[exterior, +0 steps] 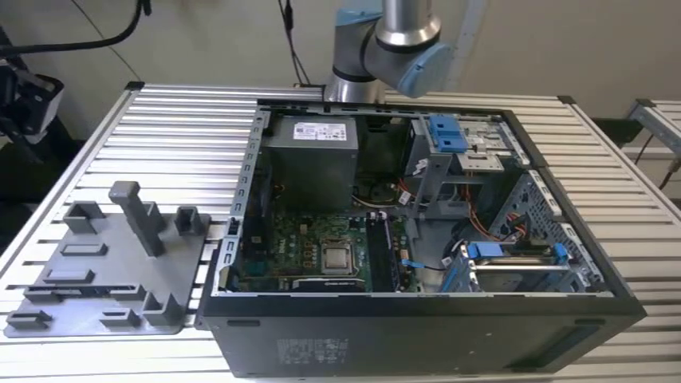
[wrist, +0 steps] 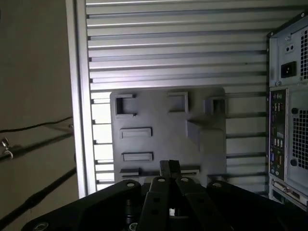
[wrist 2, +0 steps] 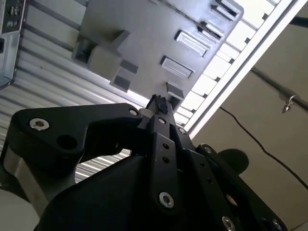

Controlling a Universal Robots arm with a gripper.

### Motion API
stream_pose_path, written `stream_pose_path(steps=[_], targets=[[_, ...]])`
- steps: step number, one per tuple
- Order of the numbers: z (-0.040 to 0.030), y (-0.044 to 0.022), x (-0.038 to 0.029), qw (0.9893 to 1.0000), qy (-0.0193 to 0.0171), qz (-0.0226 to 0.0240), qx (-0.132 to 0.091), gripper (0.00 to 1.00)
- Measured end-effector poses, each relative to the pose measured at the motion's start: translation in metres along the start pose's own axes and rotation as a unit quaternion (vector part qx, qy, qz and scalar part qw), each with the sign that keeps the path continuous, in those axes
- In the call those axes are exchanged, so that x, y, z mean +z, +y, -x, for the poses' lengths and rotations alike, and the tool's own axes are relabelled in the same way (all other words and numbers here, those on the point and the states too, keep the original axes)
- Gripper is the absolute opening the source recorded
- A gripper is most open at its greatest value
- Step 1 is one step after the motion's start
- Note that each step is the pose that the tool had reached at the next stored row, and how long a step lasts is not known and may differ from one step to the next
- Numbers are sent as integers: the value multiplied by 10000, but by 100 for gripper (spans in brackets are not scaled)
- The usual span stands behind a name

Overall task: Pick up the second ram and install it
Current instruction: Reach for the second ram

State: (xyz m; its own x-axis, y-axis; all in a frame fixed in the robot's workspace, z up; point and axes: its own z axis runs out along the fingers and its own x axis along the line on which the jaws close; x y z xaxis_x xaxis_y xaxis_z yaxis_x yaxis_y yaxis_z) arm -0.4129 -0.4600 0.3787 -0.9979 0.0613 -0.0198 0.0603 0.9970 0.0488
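Exterior view: open computer case [exterior: 426,331] interior; both wrist views: fingers [wrist: 169,167] together above grey tray [wrist: 163,120].

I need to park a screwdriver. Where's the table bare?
Bare slatted table lies beyond the grey tray, on the exterior view's left of the computer case, and in a strip on its other side. Tray and case interior are crowded.
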Motion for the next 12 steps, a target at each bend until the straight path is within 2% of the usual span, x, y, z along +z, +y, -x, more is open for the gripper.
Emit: stream_pose_path(steps=[12], targets=[[24,-397,7,10000,0,0,0,11]])
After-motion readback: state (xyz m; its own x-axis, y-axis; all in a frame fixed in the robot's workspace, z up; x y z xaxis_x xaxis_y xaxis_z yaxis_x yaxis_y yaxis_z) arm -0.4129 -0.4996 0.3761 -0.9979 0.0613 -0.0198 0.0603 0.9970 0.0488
